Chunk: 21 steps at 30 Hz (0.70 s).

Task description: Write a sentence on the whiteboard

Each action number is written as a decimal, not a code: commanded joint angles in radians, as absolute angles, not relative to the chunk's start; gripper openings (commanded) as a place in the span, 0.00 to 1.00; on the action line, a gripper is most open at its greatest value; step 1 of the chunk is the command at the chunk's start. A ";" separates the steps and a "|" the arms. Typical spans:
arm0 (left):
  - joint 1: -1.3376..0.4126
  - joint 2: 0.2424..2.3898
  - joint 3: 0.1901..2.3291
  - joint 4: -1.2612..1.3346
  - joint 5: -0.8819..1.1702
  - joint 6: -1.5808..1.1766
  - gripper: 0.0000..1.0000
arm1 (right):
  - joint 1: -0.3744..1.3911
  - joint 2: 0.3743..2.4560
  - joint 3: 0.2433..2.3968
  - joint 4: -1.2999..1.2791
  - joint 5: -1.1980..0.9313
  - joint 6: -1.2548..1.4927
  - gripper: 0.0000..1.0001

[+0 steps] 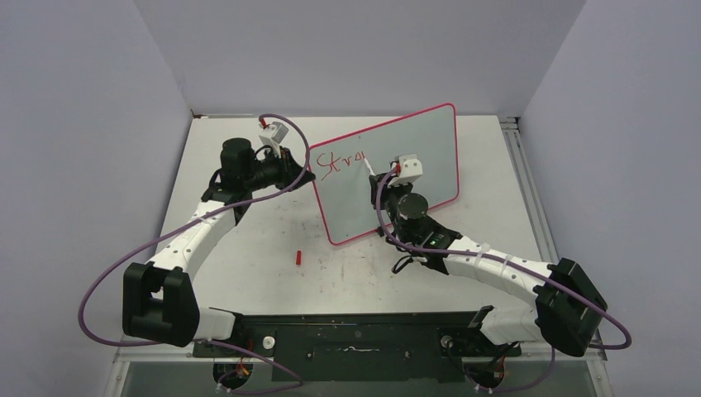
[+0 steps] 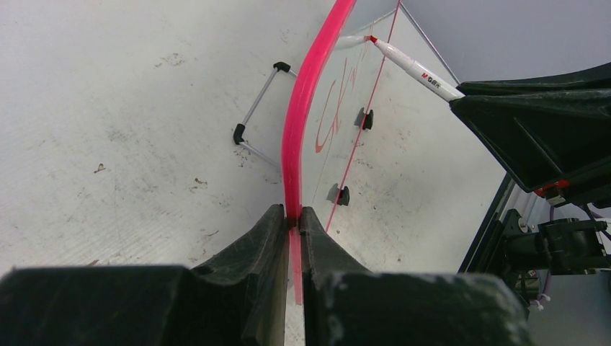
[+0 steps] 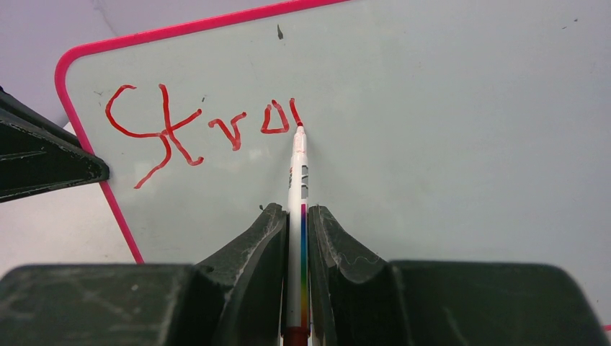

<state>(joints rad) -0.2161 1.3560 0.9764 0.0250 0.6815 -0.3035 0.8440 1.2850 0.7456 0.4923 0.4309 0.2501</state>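
Right gripper [image 3: 297, 210] is pressing a marker [image 3: 297, 169] to the whiteboard [image 1: 430, 141].
The whiteboard is standing mid-table, far side; left gripper [image 2: 294, 214] is pinching its left rim, the right one is pinching the marker, tip touching the sentence [image 3: 194, 133], "Stro".

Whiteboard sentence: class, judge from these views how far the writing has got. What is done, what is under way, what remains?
Done: the red lettering reads roughly "Stro" at the top left of the whiteboard. In hand: the left gripper pinches the pink rim, and the right gripper holds the marker, tip on the board at a fresh stroke. Left: the rest of the sentence; most of the board is blank.
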 commanded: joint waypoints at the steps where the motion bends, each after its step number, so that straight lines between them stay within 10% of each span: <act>1: -0.217 1.309 0.991 0.048 0.709 -0.301 0.00 | 0.840 1.270 0.753 0.532 0.439 0.245 0.05; 21: -0.216 1.316 0.992 0.048 0.710 -0.299 0.00 | 0.840 1.299 0.795 0.587 0.442 0.197 0.05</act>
<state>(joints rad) -0.2161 1.3560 0.9764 0.0250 0.6827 -0.3035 0.8440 1.2888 0.7483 0.5236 0.4309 0.2142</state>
